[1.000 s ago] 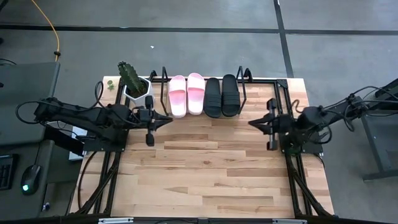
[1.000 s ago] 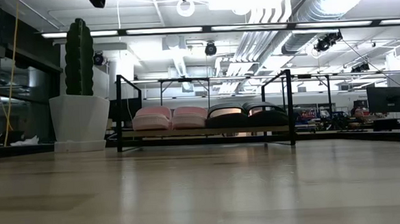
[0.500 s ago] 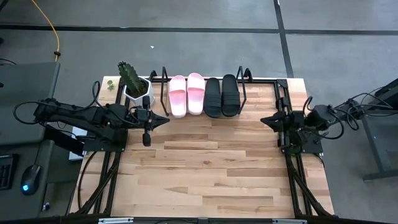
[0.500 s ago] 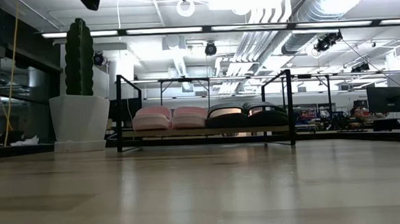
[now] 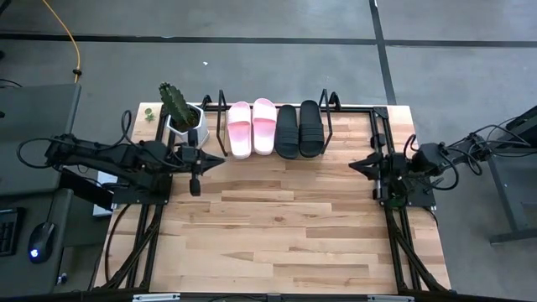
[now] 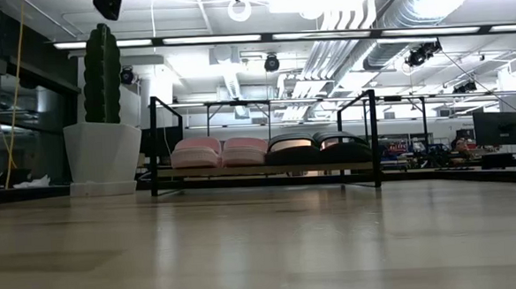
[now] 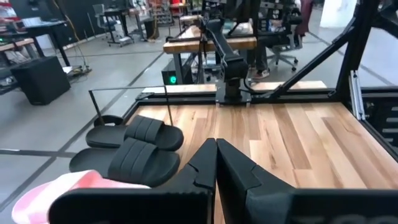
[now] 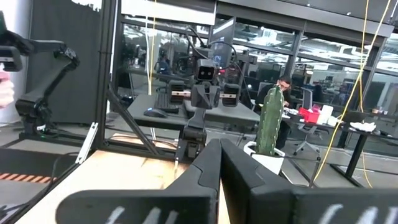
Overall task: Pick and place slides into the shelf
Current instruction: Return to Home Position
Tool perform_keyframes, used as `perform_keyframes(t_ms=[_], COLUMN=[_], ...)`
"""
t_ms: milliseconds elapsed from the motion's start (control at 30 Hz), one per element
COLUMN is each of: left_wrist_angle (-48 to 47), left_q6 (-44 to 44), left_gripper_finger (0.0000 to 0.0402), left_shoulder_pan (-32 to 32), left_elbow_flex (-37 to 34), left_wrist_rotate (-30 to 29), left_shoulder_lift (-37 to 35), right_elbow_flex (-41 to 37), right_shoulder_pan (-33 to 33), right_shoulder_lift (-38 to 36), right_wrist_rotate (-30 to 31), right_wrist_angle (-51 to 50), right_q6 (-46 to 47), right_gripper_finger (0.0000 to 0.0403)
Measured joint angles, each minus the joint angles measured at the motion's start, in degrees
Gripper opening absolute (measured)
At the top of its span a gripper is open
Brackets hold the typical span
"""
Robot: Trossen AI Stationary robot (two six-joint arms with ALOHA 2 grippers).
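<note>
All four slides sit side by side on the shelf [image 5: 329, 107] at the table's far edge, soles on its board. The two pink slides [image 5: 252, 127] are on the left, the two black slides [image 5: 299, 129] on the right. In the low view they show as pink slides [image 6: 220, 152] and black slides [image 6: 316, 148] inside the shelf's wire frame [image 6: 374, 138]. My left gripper [image 5: 220, 157] hovers shut near the shelf's left front corner. My right gripper [image 5: 352, 165] hangs shut by the table's right side. The left wrist view shows the black slides [image 7: 137, 149] past the shut fingers [image 7: 216, 144].
A white plant pot with a cactus [image 5: 179, 116] stands just left of the shelf, close to my left arm; it also shows in the low view [image 6: 103, 126] and the right wrist view [image 8: 270, 121]. Bare wooden table [image 5: 277, 226] stretches from the shelf to the near edge.
My right arm has pulled back toward the table's right edge, its gripper moving away from the shelf, and then stopped. My left gripper has drawn back a little toward the left edge. The slides and the shelf have stayed where they were.
</note>
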Motion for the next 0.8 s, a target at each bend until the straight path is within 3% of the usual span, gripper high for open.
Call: perform_keyframes(t_ms=[467, 800], left_wrist_angle=[7.6, 5.8], left_q6=[-3.2, -3.1], left_gripper_finger=[0.0000, 0.0000], left_shoulder_pan=[0.0, 0.0], left_elbow_flex=[-14.8, -15.5], left_wrist_rotate=[0.6, 4.0], left_shoulder_lift=[-17.2, -21.4], right_elbow_flex=[-0.1, -11.0], right_shoulder_pan=[0.0, 0.1], right_shoulder_lift=[-0.1, -9.6], right_wrist_rotate=[-2.1, -0.7], right_wrist_angle=[-1.4, 13.2], right_q6=[0.5, -2.5], right_gripper_finger=[0.0000, 0.0000])
